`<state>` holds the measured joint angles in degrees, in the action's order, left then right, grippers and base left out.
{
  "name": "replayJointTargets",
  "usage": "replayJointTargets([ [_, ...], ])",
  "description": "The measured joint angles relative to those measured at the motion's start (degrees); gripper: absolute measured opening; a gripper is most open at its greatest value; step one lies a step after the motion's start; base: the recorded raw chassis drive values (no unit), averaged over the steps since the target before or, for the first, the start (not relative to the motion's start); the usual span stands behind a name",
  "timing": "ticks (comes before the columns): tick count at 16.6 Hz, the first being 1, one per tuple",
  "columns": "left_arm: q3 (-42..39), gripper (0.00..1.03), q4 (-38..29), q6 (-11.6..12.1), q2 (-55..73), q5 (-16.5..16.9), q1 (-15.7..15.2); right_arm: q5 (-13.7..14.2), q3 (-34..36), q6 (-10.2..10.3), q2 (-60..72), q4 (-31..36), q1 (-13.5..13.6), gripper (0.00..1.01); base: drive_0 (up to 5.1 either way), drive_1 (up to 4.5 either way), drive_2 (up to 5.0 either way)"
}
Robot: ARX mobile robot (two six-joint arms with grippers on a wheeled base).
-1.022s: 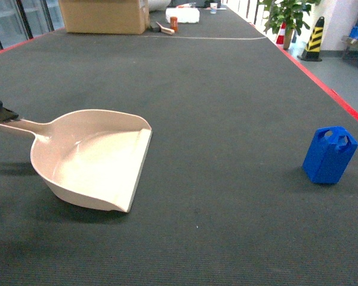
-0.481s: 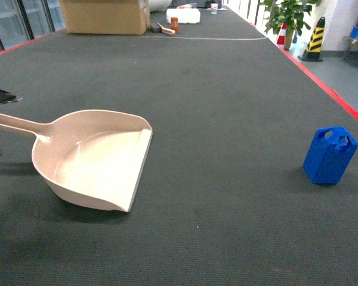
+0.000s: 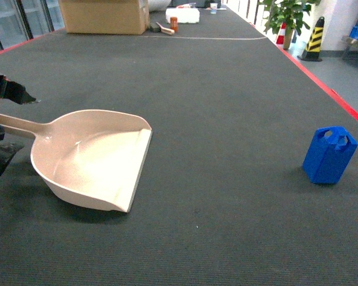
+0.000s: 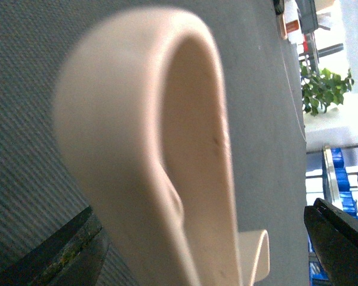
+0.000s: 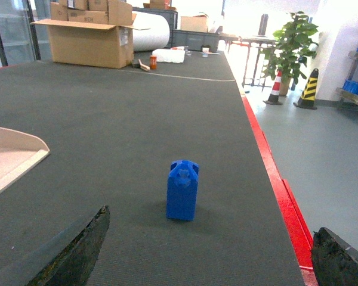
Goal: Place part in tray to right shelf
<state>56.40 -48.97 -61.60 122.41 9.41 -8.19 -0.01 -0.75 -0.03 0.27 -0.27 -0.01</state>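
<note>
The beige tray (image 3: 95, 158) lies on the dark mat at the left, its thin handle pointing left. My left gripper (image 3: 27, 123) is open, one finger above and one below the handle, not closed on it. In the left wrist view the tray (image 4: 155, 137) fills the frame, blurred, between the left gripper's (image 4: 203, 253) wide-apart fingers. The small blue part (image 3: 329, 155) stands upright at the right, near the red edge. My right gripper (image 5: 209, 256) is open and empty, a short way before the part (image 5: 182, 190). The right shelf (image 3: 357, 39) shows far off at the right.
The mat's red border (image 3: 340, 98) runs along the right side, with grey floor beyond. A cardboard box (image 3: 104, 15) and small items sit at the far end. A potted plant (image 3: 286, 15) and a striped cone (image 3: 314, 39) stand past the edge.
The left gripper was open at the handle's end a second ago. It has stayed open and moved right, so its fingers now straddle the handle. Tray and part have stayed put.
</note>
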Motion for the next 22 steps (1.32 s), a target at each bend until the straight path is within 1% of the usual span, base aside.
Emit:
replayJointTargets([
  [1, 0.5, 0.91, -0.1, -0.3, 1.0, -0.4, -0.6, 0.0, 0.0, 0.0, 0.0, 0.0, 0.0, 0.98, 0.0, 0.0, 0.0],
  [2, 0.5, 0.77, -0.4, -1.0, 1.4, 0.0, -0.9, 0.0, 0.0, 0.0, 0.0, 0.0, 0.0, 0.98, 0.0, 0.0, 0.0],
  [4, 0.6, 0.58, -1.8, -1.4, 1.9, 1.1, -0.8, 0.0, 0.0, 0.0, 0.0, 0.0, 0.0, 0.98, 0.0, 0.0, 0.0],
  [6, 0.6, 0.52, -1.9, -1.5, 1.9, 1.3, -0.6, 0.0, 0.0, 0.0, 0.0, 0.0, 0.0, 0.98, 0.0, 0.0, 0.0],
  [7, 0.6, 0.39, -2.7, -2.1, 2.0, 1.9, -0.2, 0.0, 0.0, 0.0, 0.0, 0.0, 0.0, 0.98, 0.0, 0.0, 0.0],
  [8, 0.6, 0.29, -3.5, -2.6, 2.0, 2.2, 0.2, 0.0, 0.0, 0.0, 0.0, 0.0, 0.0, 0.98, 0.0, 0.0, 0.0],
  [9, 0.2, 0.2, -5.2, -4.6, 1.9, 2.8, 0.6, 0.0, 0.0, 0.0, 0.0, 0.0, 0.0, 0.98, 0.0, 0.0, 0.0],
  [11, -2.1, 0.2, -7.0, -5.6, -0.3, 3.1, 1.6, 0.0, 0.0, 0.0, 0.0, 0.0, 0.0, 0.98, 0.0, 0.0, 0.0],
  [13, -4.7, 0.2, -9.0, -6.7, -3.8, 3.9, 4.3, 0.0, 0.0, 0.0, 0.0, 0.0, 0.0, 0.98, 0.0, 0.0, 0.0],
  [14, -5.8, 0.2, -10.3, -7.6, -6.0, 4.3, 6.4, 0.0, 0.0, 0.0, 0.0, 0.0, 0.0, 0.98, 0.0, 0.0, 0.0],
  [15, -6.9, 0.2, -12.3, -8.4, -8.5, 4.7, 9.2, 0.0, 0.0, 0.0, 0.0, 0.0, 0.0, 0.98, 0.0, 0.0, 0.0],
  [17, -8.0, 0.2, -13.7, -10.3, -11.6, 4.7, 14.6, 0.0, 0.0, 0.0, 0.0, 0.0, 0.0, 0.98, 0.0, 0.0, 0.0],
  [18, -8.2, 0.2, -14.1, -11.5, -11.9, 4.3, 17.0, 0.0, 0.0, 0.0, 0.0, 0.0, 0.0, 0.98, 0.0, 0.0, 0.0],
  [19, -9.3, 0.19, -14.6, -13.8, -12.0, 3.0, 20.6, 0.0, 0.0, 0.0, 0.0, 0.0, 0.0, 0.98, 0.0, 0.0, 0.0],
  [20, -9.7, 0.19, -13.5, -14.9, -11.9, 1.9, 22.4, 0.0, 0.0, 0.0, 0.0, 0.0, 0.0, 0.98, 0.0, 0.0, 0.0],
  [21, -9.7, 0.19, -11.6, -14.5, -11.2, 0.2, 22.2, 0.3, -0.1, 0.0, 0.1, -0.6, 0.1, 0.98, 0.0, 0.0, 0.0],
  [22, -9.7, 0.19, -11.8, -14.5, -11.2, 0.0, 22.2, 3.8, -1.7, 0.2, 2.1, -5.8, 1.0, 0.98, 0.0, 0.0, 0.0],
])
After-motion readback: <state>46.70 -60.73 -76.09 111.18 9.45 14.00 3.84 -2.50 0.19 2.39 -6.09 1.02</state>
